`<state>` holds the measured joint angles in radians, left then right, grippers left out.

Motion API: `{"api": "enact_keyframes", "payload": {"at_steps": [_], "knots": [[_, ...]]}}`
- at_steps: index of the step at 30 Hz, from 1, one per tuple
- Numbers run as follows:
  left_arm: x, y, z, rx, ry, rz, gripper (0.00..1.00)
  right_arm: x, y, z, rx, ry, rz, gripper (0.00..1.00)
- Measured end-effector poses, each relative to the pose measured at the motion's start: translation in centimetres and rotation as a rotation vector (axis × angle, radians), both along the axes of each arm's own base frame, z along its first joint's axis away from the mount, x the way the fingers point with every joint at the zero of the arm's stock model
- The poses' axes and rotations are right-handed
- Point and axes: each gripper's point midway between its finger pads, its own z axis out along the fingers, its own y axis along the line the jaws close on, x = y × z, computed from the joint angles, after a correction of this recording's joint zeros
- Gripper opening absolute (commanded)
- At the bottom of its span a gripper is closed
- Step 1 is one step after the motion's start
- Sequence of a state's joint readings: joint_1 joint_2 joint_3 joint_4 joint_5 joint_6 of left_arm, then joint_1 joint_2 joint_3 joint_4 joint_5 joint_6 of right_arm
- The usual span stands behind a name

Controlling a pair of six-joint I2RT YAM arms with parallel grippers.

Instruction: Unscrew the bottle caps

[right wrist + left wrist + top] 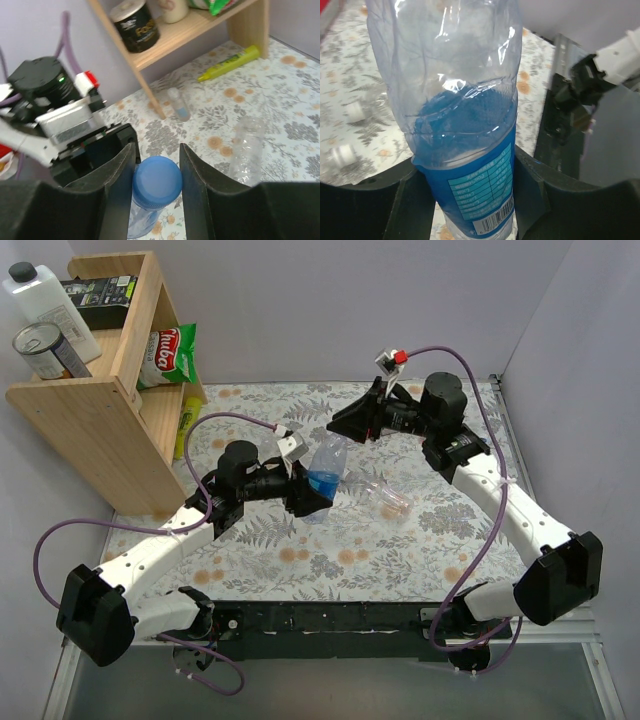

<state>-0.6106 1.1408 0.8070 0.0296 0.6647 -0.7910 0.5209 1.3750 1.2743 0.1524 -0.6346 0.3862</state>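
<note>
A clear crinkly bottle (325, 472) with a blue label is held tilted over mid-table. My left gripper (312, 496) is shut on its lower body; in the left wrist view the fingers press both sides of the label (485, 185). The bottle cap (156, 181) looks blue here. My right gripper (157, 172) is closed on it from the side, both fingers touching its sides. In the top view the right gripper (337, 428) covers the cap. Two white caps (355, 111) sit on clear bottles lying on the table to the left.
A clear white-capped bottle (386, 496) lies on its side right of the held one; another clear bottle is seen in the right wrist view (247, 147). A small capped bottle (178, 104) stands by the wooden shelf (100, 410). A yellow-green tube (230, 62) lies near the shelf foot.
</note>
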Motion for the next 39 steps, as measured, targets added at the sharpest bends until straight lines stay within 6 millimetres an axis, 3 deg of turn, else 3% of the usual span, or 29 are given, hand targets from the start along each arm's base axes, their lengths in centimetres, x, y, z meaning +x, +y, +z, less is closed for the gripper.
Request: {"api": "enact_keyframes", "payload": {"at_steps": [7,9,10,11,14,22,29,39], "knots": [[-4.3,-0.9,1.9,-0.101,0.048,-0.246,0.41,-5.1,-1.4,2.0,0.047,-0.136,0.301,0.06],[-5.2,-1.0,2.4,-0.123,0.051,-0.302,0.41,-6.3,-1.6,2.6,0.052,-0.176,0.354,0.16],[-5.5,-1.0,2.5,-0.13,0.051,-0.317,0.41,-6.7,-1.7,2.8,0.052,-0.194,0.37,0.25],[-5.6,-1.0,2.6,-0.132,0.051,-0.324,0.41,-6.9,-1.8,3.0,0.052,-0.208,0.379,0.45],[-5.2,-1.1,2.5,-0.127,0.04,-0.306,0.42,-6.9,-1.9,3.1,0.048,-0.229,0.371,0.8],[-1.1,-0.6,1.1,-0.045,0.004,-0.074,0.42,-3.5,-3.1,2.5,0.015,-0.142,0.121,0.82],[1.8,0.5,-0.2,0.022,-0.004,0.105,0.41,-1.5,-4.1,3.5,0.035,-0.073,-0.157,0.7],[3.2,1.3,-1.5,0.083,-0.005,0.205,0.41,0.4,-1.6,-0.8,-0.043,0.075,-0.257,0.64]]}}
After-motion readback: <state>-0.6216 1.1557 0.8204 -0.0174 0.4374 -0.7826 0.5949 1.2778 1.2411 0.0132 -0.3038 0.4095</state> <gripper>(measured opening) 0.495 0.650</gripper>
